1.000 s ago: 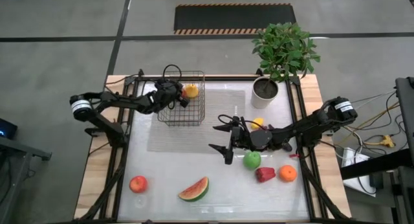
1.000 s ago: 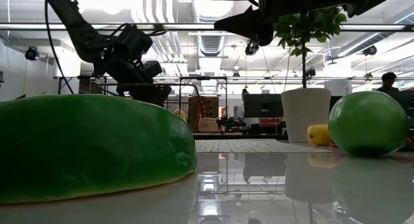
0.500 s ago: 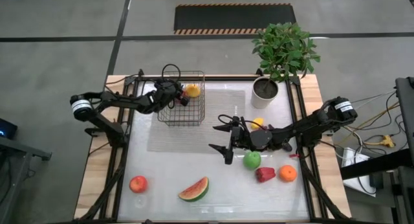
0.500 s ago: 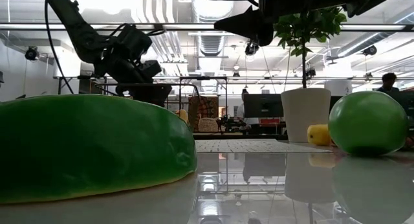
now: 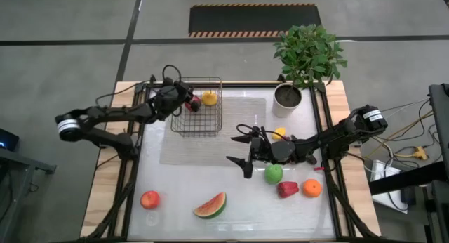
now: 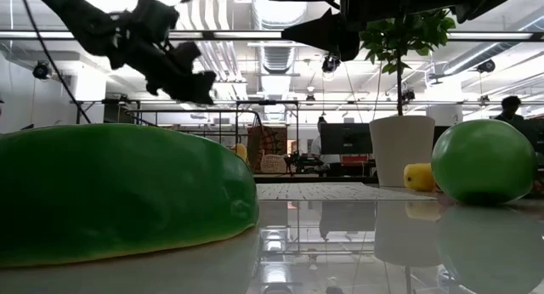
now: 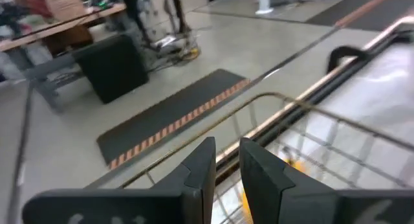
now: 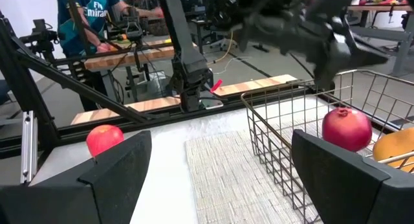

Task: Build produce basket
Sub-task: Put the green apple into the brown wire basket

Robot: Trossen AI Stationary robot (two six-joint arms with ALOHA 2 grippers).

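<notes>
The wire basket point(image 5: 200, 107) stands on a pale mat at the table's far left. A yellow fruit point(image 5: 208, 98) and a red fruit point(image 8: 347, 128) lie in it. My left gripper point(image 7: 226, 164) hovers above the basket's far left rim point(image 7: 310, 111); its fingers stand a narrow slit apart with nothing between them. My right gripper point(image 5: 243, 153) hangs wide open and empty over the mat's right part. A green apple point(image 5: 273, 173), a lemon point(image 5: 279, 133), a red pepper point(image 5: 287, 189) and an orange point(image 5: 311, 188) lie beside it.
A watermelon slice point(image 5: 210, 205) and a red apple point(image 5: 149, 199) lie near the front edge. A white pot point(image 5: 287, 99) with a green plant stands at the far right. Dark frame rails run along the table's left and right sides.
My left gripper has risen from down in the basket to above its rim and drawn back a little toward the table's left edge, tipping closer to level. The fruits in the basket have stayed put.
</notes>
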